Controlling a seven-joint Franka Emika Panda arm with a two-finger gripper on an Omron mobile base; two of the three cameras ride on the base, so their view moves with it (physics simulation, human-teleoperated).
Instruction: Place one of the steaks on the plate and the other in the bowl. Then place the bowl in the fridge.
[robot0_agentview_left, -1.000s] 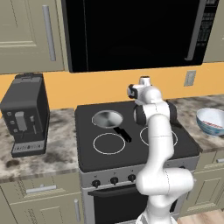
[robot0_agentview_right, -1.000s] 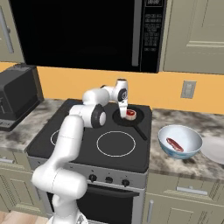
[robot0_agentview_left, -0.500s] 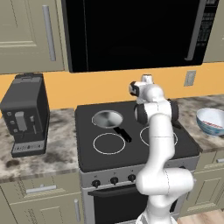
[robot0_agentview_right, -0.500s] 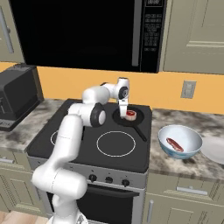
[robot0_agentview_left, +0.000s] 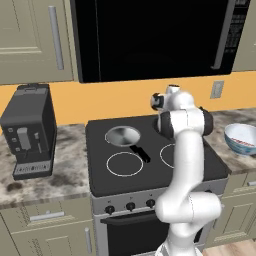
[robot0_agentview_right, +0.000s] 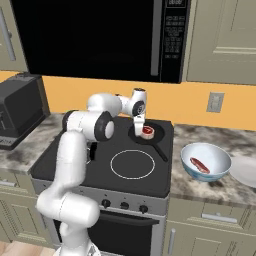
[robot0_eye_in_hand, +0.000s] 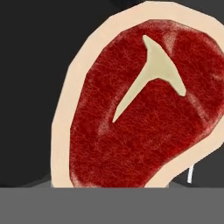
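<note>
Little had moved; the gripper (robot0_agentview_right: 140, 131) still hovered over the black pan (robot0_agentview_right: 156, 133), jaw state untellable. Beneath lay a marbled red steak (robot0_eye_in_hand: 140, 109), pale fat-rimmed, close up. Left and right views showed another steak (robot0_agentview_right: 200, 165) inside the white bowl (robot0_agentview_right: 220, 169).

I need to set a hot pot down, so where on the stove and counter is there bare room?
The stove's front half is bare, around the front ring. The back right is crowded: pan with a steak, the pincer just above it. Right counter holds the bowl and plate. Left counter in front of the coffee machine is free.
</note>
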